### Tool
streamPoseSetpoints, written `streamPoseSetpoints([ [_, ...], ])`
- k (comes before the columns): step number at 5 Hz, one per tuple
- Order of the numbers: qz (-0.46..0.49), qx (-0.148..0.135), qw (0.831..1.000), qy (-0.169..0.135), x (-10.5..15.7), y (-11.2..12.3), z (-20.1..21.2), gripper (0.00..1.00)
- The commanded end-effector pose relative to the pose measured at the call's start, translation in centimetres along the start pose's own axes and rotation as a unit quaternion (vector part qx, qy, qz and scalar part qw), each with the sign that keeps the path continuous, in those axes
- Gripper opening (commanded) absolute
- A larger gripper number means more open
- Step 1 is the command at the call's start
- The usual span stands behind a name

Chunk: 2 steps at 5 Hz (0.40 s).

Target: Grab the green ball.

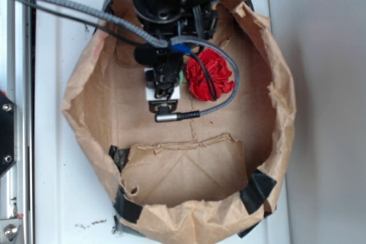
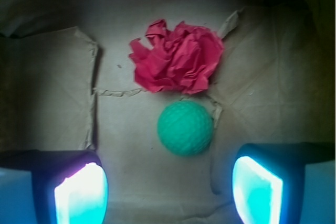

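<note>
So the claw (image 2: pixel 169 190) hangs spread wide over the paper bag (image 1: pixel 269 135), green ball (image 2: pixel 185 128) sitting on the bag floor between its fingers, nearly touching the red tuft (image 2: pixel 177 59). Risk: drift forward and it probably snags crumpled red stuff instead, or the ball rolls off.

My exterior camera looks straight down from well above, taking in the whole brown paper bag (image 1: pixel 171 141) on the white tabletop (image 1: pixel 63 198). My wrist camera sits low inside it, facing the bag floor close up between the claw (image 2: pixel 168 187) fingers. Both views share the red tuft (image 1: pixel 210 75) and the floor around it.
</note>
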State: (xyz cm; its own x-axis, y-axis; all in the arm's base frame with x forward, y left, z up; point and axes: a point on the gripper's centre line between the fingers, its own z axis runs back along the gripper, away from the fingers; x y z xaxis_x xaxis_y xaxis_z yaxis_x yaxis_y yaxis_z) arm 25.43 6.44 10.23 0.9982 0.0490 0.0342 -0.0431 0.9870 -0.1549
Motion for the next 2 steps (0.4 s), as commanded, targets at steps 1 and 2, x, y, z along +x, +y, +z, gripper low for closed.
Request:
streamPoseSetpoints([
  [1, -0.013, 0.041, 0.999, -0.017, 1.5, -0.6, -1.9, 1.0],
  [2, -0.021, 0.047, 0.999, -0.009, 1.7, -1.1, -3.5, 1.0],
])
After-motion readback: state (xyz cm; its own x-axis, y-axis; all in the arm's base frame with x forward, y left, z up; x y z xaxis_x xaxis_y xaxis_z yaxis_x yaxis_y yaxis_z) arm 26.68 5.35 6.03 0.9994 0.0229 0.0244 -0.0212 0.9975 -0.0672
